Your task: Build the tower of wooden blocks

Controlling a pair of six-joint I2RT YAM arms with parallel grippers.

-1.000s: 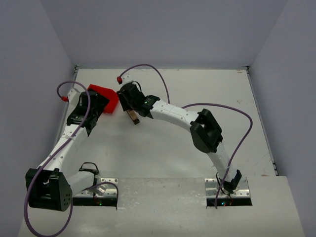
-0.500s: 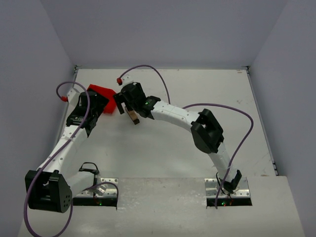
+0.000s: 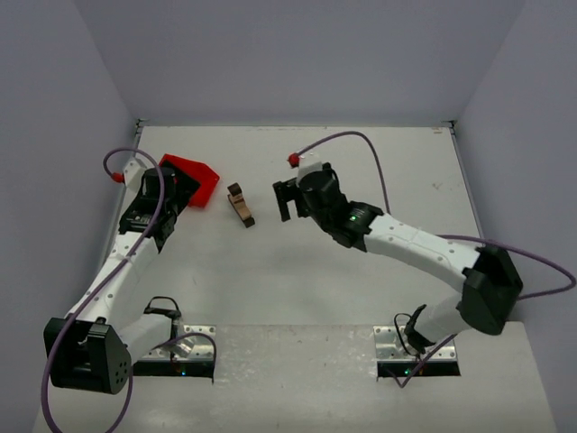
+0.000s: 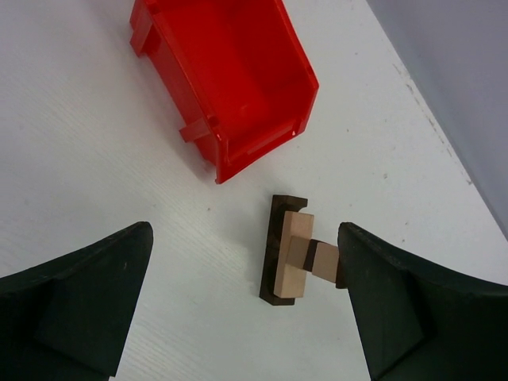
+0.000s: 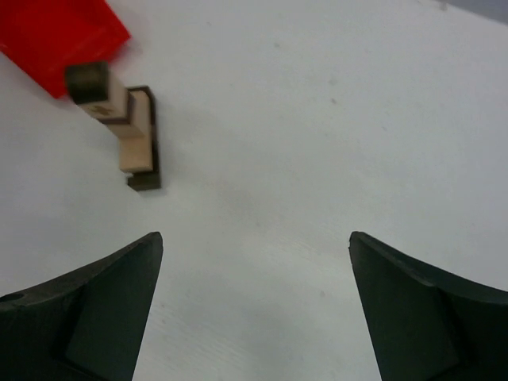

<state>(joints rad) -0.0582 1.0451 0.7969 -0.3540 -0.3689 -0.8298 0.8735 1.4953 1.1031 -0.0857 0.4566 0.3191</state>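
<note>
Tabletop [image 3: 270, 271]: white and flat. It carries everything I work with, and my two arms are bolted at its near edge.
My right arm [image 3: 424, 253]: it reaches from its base toward the middle of the tabletop, with a purple cable [image 3: 361, 137] looping over it.
My left arm [image 3: 113, 266]: it runs up the left side and ends over the near edge of the red bin.
Red bin [image 3: 191, 178]: it sits on the tabletop toward the far left. My left wrist view looks down into its open top [image 4: 230, 71].
My left tool [image 4: 244, 262]: the jaws are spread wide with nothing between them. It hangs above the tabletop, with the bin ahead of it and the tower beside its right finger in that view.
My right tool [image 3: 285, 200]: the jaws are also wide apart and hold nothing. It points toward the tower from the right and stands clear of it.
Wood block tower [image 3: 240, 204]: it stands on the tabletop just right of the bin and between my two tools, touching neither. It has a dark flat base with a tan piece on it, then a slim column of small cubes. In the right wrist view a dark cube sits on top [image 5: 127, 131].
</note>
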